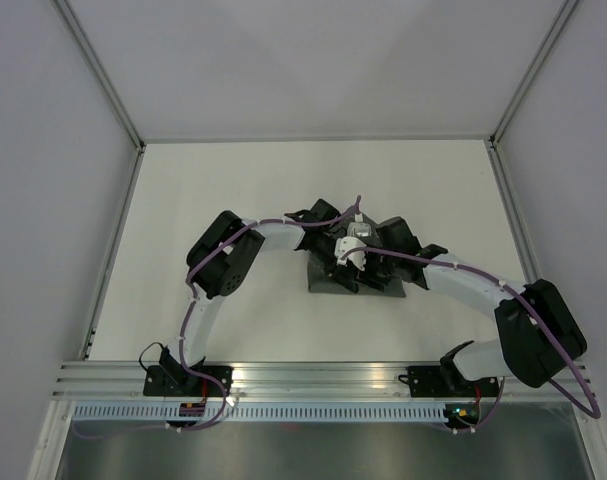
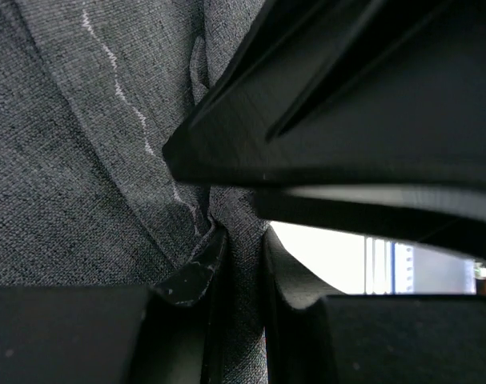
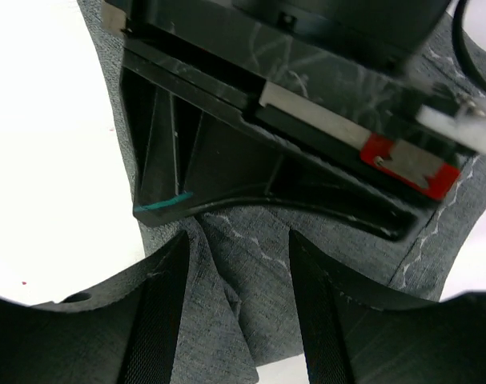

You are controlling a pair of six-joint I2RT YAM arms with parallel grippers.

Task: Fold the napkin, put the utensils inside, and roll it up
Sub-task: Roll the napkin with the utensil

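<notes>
The dark grey napkin (image 1: 328, 283) lies bunched and folded at the table's middle, largely covered by both grippers. My left gripper (image 1: 341, 262) is shut on a raised fold of the napkin (image 2: 66, 160), and the cloth runs up between its fingertips (image 2: 190, 276). My right gripper (image 1: 371, 264) is open, its jaws standing either side of a ridge of napkin (image 3: 267, 288) without pinching it. The left gripper's black body (image 3: 226, 160) sits right in front of the right fingers. Pale hem stitching shows in both wrist views. No utensils are in view.
The white table (image 1: 233, 200) is walled by pale panels left, right and back. An aluminium rail (image 1: 313, 378) with both arm bases runs along the near edge. The right gripper's black finger (image 2: 347, 104) fills the top right of the left wrist view.
</notes>
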